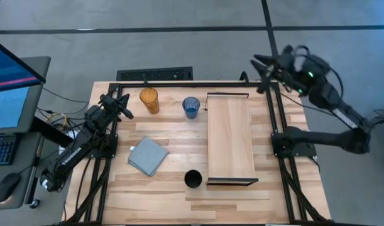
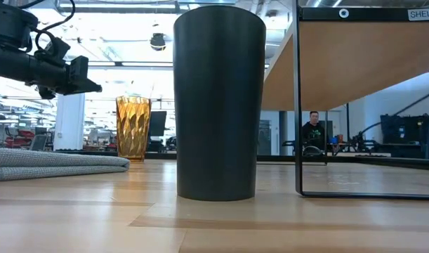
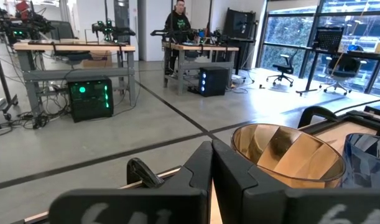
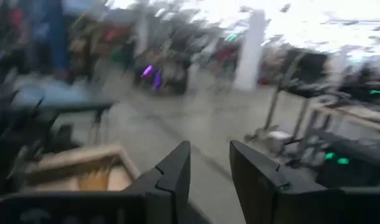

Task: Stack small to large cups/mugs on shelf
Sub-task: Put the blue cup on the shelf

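Note:
The amber tumbler [image 1: 149, 100] stands upright on its base at the table's far left, and it also shows in the low view [image 2: 133, 128]. The short blue cup [image 1: 191, 107] stands just right of it. The black cup [image 1: 193, 179] stands near the front edge, close to the low camera [image 2: 220, 105]. The light-wood shelf [image 1: 230, 135] stands to the right of the cups. My left gripper [image 1: 125, 107] is shut and empty, just left of the tumbler [image 3: 288, 155]. My right gripper [image 1: 259, 63] is open and empty, raised over the far right corner.
A folded grey-blue cloth [image 1: 147, 155] lies left of centre, between the tumbler and the black cup. A dark frame rail [image 1: 179, 82] runs along the table's far edge. A monitor and keyboard [image 1: 9, 94] stand off the table's left. A person [image 2: 313, 130] stands far behind.

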